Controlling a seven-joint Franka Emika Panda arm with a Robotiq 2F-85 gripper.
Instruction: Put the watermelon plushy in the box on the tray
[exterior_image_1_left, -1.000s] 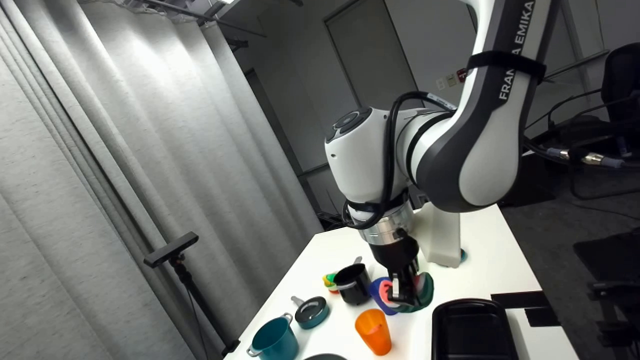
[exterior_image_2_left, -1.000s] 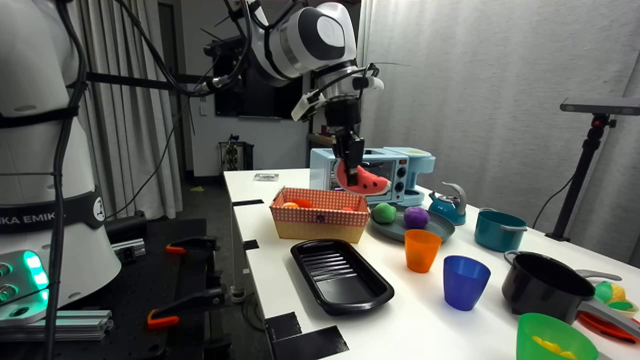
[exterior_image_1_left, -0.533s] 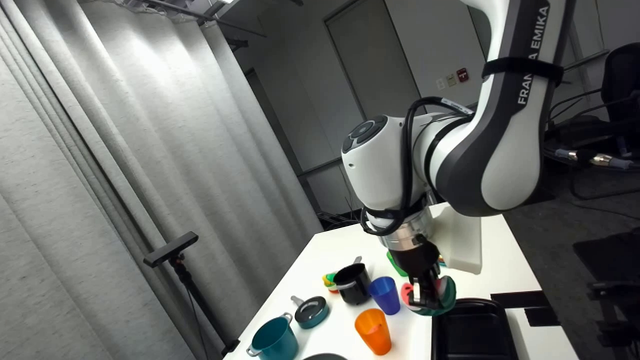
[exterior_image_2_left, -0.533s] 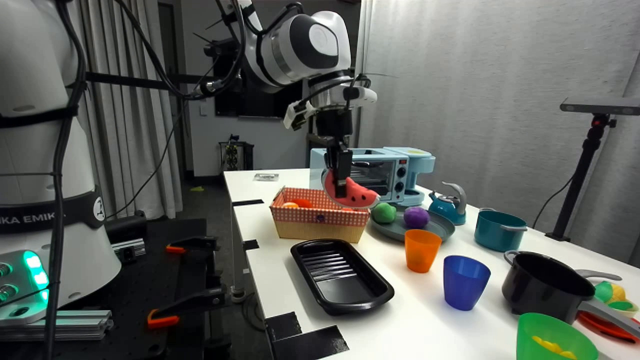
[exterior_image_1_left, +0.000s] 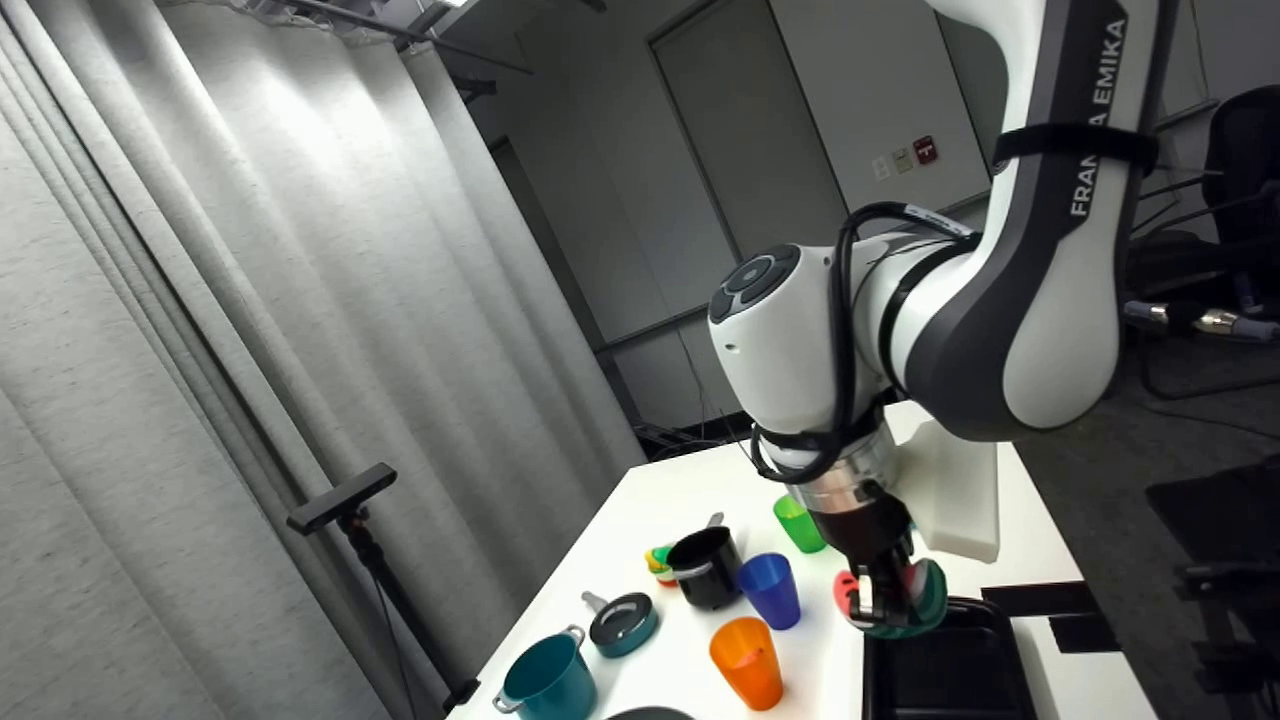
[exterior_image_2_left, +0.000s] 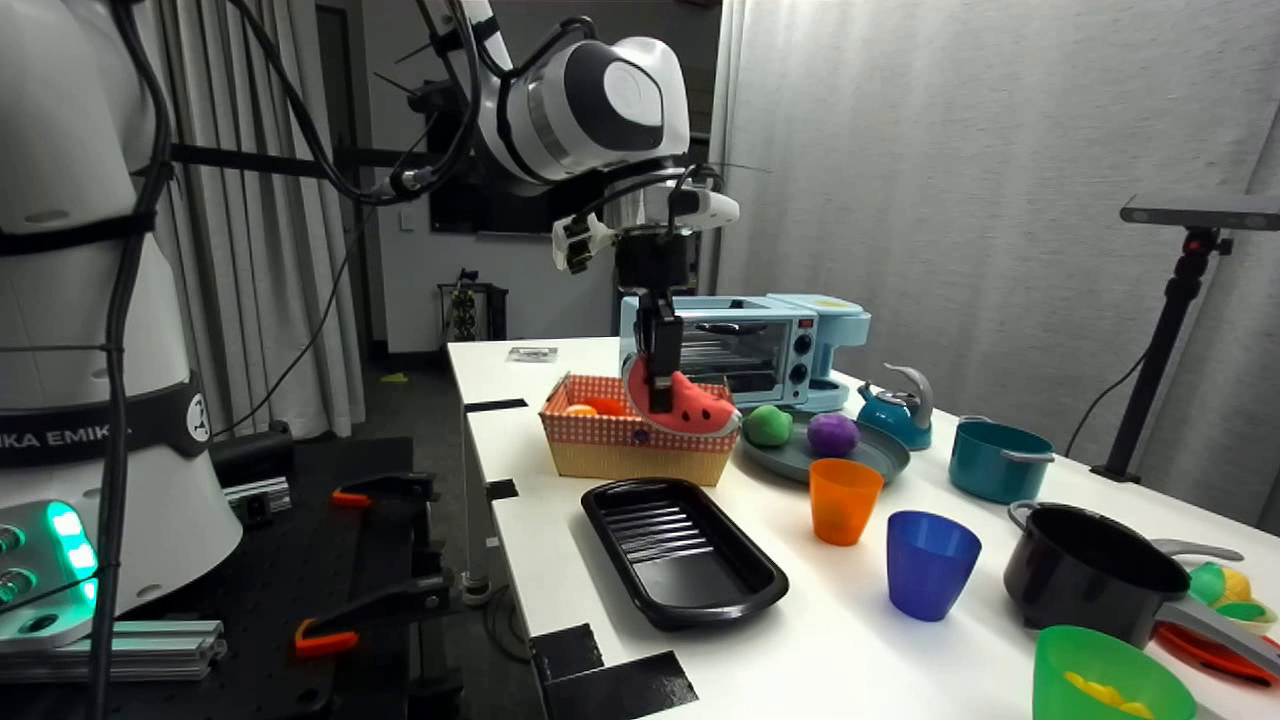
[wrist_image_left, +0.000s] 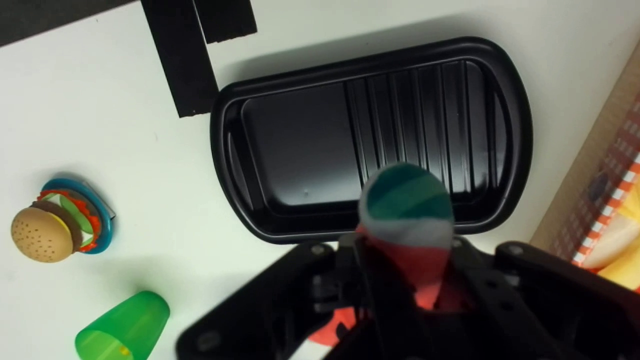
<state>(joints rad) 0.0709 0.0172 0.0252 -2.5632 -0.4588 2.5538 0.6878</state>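
The watermelon plushy is a red slice with black seeds and a green-and-white rind; it shows in both exterior views (exterior_image_1_left: 934, 597) (exterior_image_2_left: 700, 408) and in the wrist view (wrist_image_left: 407, 195). My gripper (exterior_image_1_left: 886, 606) (exterior_image_2_left: 660, 396) (wrist_image_left: 407, 260) is shut on it and holds it in the air. The black tray (exterior_image_1_left: 945, 675) (exterior_image_2_left: 695, 578) (wrist_image_left: 305, 145) lies on the table; in the wrist view the plushy overlaps its near edge. The box (exterior_image_2_left: 632, 461), red-checked with a straw-coloured base, stands beside the tray, partly seen in the wrist view (wrist_image_left: 595, 185). Orange and yellow items lie in it.
An orange cup (exterior_image_2_left: 844, 500), a blue cup (exterior_image_2_left: 932, 565), a green cup (exterior_image_2_left: 1105, 675) and a black pot (exterior_image_2_left: 1090, 570) stand on the table. A grey plate (exterior_image_2_left: 880, 455) with green and purple balls and a blue toaster oven (exterior_image_2_left: 745, 345) stand behind. A toy burger (wrist_image_left: 60, 220) shows in the wrist view.
My gripper has carried the plushy sideways and lower, from near the blue cup to over the tray's edge in an exterior view. The blue and green cups there are uncovered. The grip is unchanged.
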